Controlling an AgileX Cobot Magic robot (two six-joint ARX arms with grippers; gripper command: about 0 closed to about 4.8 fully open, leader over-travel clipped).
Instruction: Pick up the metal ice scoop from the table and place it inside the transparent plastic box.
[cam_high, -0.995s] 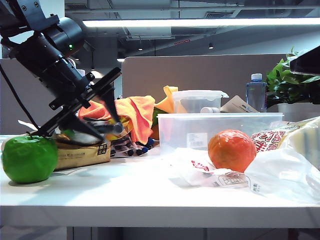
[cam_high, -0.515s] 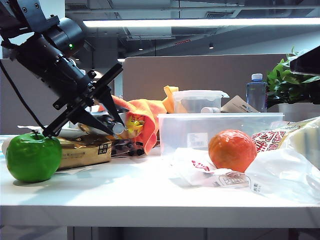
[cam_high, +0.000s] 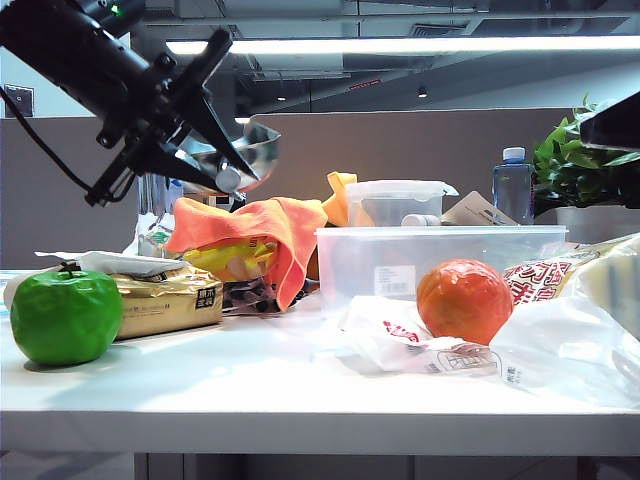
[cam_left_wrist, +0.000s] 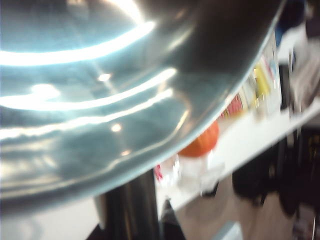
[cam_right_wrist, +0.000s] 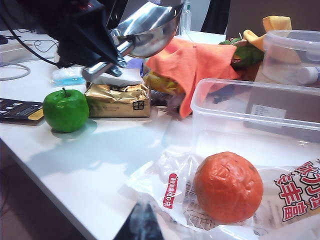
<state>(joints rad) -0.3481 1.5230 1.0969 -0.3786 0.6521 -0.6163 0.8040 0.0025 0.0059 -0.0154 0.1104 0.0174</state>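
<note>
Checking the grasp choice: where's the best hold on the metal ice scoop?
By its short tubular handle, which is where the left tool has it now, shut on the metal ice scoop in the air above the orange cloth. The handle is narrow enough to clamp; the rounded, shiny pan is too wide and would slip. Coming in from the handle end, opposite the pan, looks best.

A long ceiling light (cam_high: 400, 45) glows above a grey partition (cam_high: 400, 145).
</note>
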